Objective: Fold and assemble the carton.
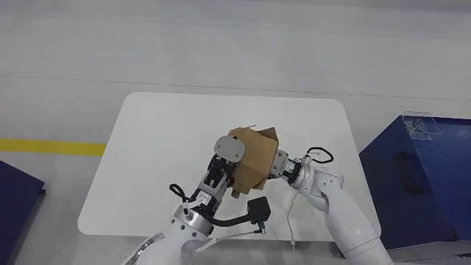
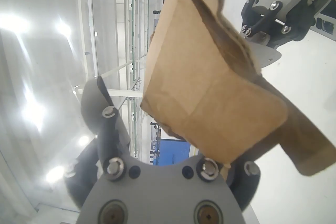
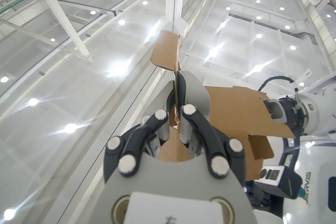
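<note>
A brown carton [image 1: 255,156], partly folded with loose flaps, hangs in the air over the front middle of the white table [image 1: 169,140]. My right gripper [image 3: 178,87] is shut on a thin flap of the carton [image 3: 164,50], seen edge-on; in the left wrist view the right gripper [image 2: 258,37] grips the carton's far edge. My left gripper [image 2: 168,130] sits by the carton [image 2: 204,93]. One of its fingers [image 2: 105,107] stands well clear of the cardboard, and the other is hidden behind the carton's lower corner. In the top view my left gripper [image 1: 223,168] is at the carton's left side and my right gripper [image 1: 277,164] at its right.
A dark blue bin [image 1: 419,184] stands right of the table, with a clear plastic piece [image 1: 421,124] on its top edge. Another blue object [image 1: 15,191] is at the far left. The table's back and left parts are bare.
</note>
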Controlling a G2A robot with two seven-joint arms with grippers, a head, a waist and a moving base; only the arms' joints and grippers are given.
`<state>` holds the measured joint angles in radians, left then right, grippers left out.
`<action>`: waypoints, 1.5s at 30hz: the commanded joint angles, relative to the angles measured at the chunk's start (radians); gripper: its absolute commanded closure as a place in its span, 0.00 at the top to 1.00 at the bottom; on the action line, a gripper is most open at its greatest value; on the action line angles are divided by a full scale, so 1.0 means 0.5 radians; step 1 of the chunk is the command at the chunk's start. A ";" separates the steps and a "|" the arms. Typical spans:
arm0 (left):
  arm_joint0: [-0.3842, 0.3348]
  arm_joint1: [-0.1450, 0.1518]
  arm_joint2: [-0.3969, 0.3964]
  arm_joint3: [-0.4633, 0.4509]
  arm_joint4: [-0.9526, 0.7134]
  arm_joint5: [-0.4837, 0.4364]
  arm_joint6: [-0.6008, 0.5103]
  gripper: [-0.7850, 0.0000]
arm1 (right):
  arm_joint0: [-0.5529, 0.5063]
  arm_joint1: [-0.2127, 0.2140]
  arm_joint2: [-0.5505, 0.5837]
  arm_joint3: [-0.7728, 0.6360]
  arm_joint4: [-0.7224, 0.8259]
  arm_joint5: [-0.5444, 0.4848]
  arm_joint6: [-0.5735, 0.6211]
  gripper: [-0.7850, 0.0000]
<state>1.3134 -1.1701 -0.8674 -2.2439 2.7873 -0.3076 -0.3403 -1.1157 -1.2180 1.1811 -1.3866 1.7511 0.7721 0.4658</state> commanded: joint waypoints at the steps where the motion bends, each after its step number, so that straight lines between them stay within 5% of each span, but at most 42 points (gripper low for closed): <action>1: 0.004 -0.005 -0.008 0.002 -0.015 -0.006 0.011 0.00 | 0.004 -0.002 0.000 0.001 -0.006 -0.008 0.007 0.00; 17: 0.050 -0.036 -0.171 -0.034 -0.393 -0.088 0.117 0.00 | 0.049 -0.016 -0.013 0.060 -0.145 -0.056 0.199 0.00; 18: 0.050 -0.038 -0.178 -0.037 -0.388 -0.080 0.117 0.00 | 0.049 -0.016 -0.013 0.064 -0.149 -0.054 0.203 0.78; 19: 0.052 -0.040 -0.182 -0.037 -0.384 -0.070 0.116 0.00 | 0.049 -0.016 -0.013 0.064 -0.149 -0.054 0.203 1.00; 31: 0.062 -0.036 -0.243 -0.089 -0.248 0.042 0.176 0.00 | 0.048 -0.016 -0.011 0.058 -0.158 -0.063 0.198 1.00; 38: 0.062 -0.075 -0.646 -0.124 -1.770 -0.306 0.075 0.00 | -0.043 0.046 0.203 -0.142 -0.624 -0.324 0.474 1.00; 45: -0.101 -0.083 -0.960 0.212 -3.254 -0.637 -0.122 0.00 | -0.202 0.111 0.438 -0.351 -1.040 -0.634 0.920 1.00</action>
<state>1.2744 -1.2118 -1.3350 -2.1686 1.3727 -0.6071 -0.3787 -1.2052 -1.1649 1.3883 -1.5491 1.2482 0.4770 0.8967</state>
